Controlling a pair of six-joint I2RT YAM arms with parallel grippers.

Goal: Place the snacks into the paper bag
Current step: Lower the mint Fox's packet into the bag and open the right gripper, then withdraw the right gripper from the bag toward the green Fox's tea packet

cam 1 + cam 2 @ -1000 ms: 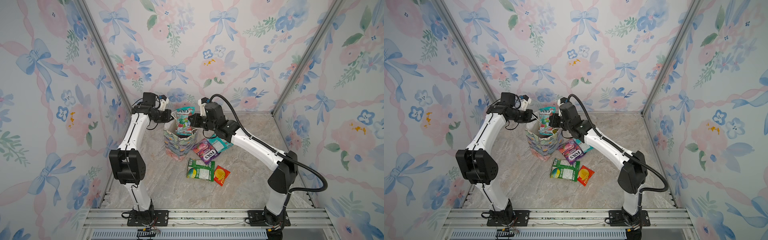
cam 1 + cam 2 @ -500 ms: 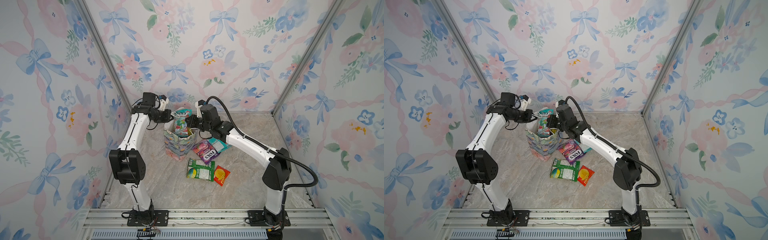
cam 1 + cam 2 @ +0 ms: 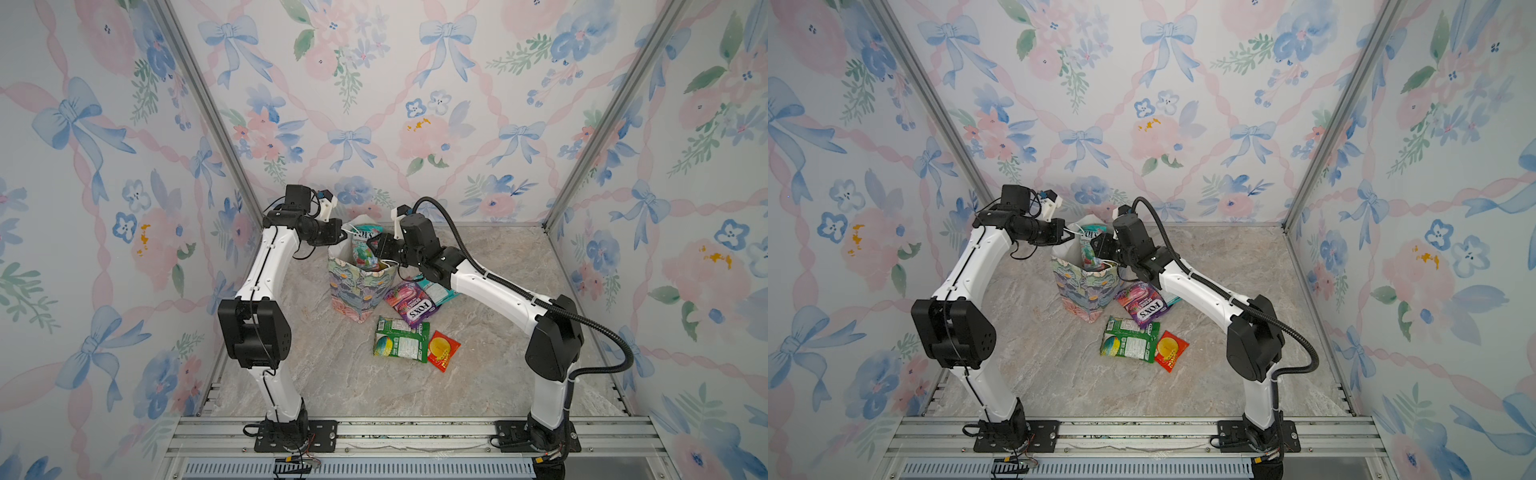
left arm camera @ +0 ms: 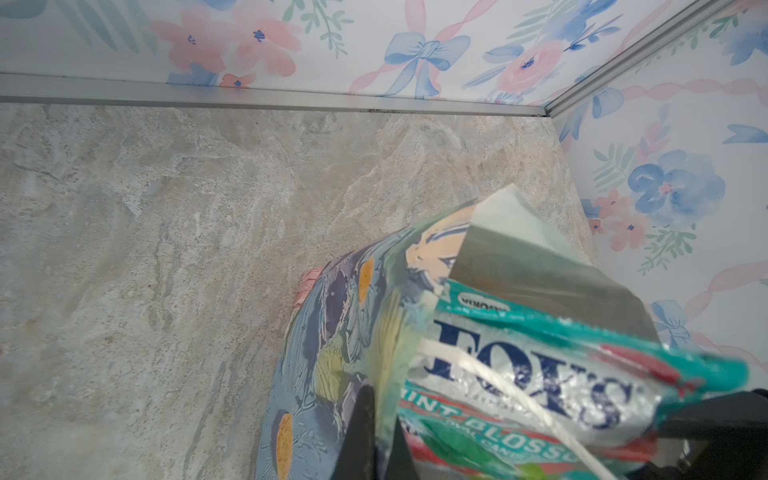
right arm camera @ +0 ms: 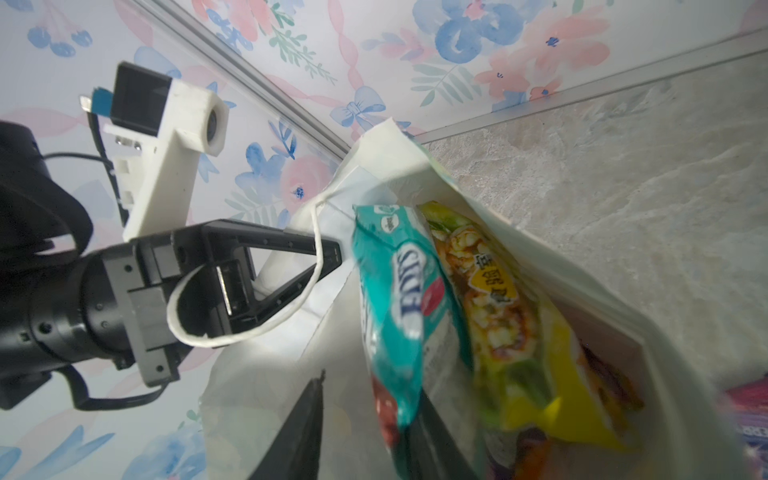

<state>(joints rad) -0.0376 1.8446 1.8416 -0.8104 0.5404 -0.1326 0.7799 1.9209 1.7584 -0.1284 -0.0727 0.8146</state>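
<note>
The floral paper bag [image 3: 357,286] [image 3: 1084,286] stands upright near the back wall. My left gripper [image 3: 343,235] [image 4: 380,415] is shut on its rim, pinching the bag wall [image 4: 332,332]. The white cord handle [image 5: 249,328] loops over that gripper. My right gripper [image 3: 376,249] [image 5: 370,399] is open in the bag's mouth. A teal FOX'S packet [image 3: 365,241] [image 5: 390,291] stands in the bag and leans on one right finger. A yellow packet [image 5: 498,299] sits beside it. On the table lie a purple FOX'S packet [image 3: 411,301], a teal packet [image 3: 438,289], a green packet [image 3: 401,343] and a red packet [image 3: 444,350].
The back wall's metal rail [image 3: 478,224] runs close behind the bag. Floral walls close in the marble table [image 3: 332,386] on the left, the right and the back. The loose packets lie to the right and front-right of the bag, mostly in front of my right forearm [image 3: 490,286].
My right gripper came in over the bag with the teal packet and opened. The packet now sits lower in the bag. The left gripper has kept its hold.
</note>
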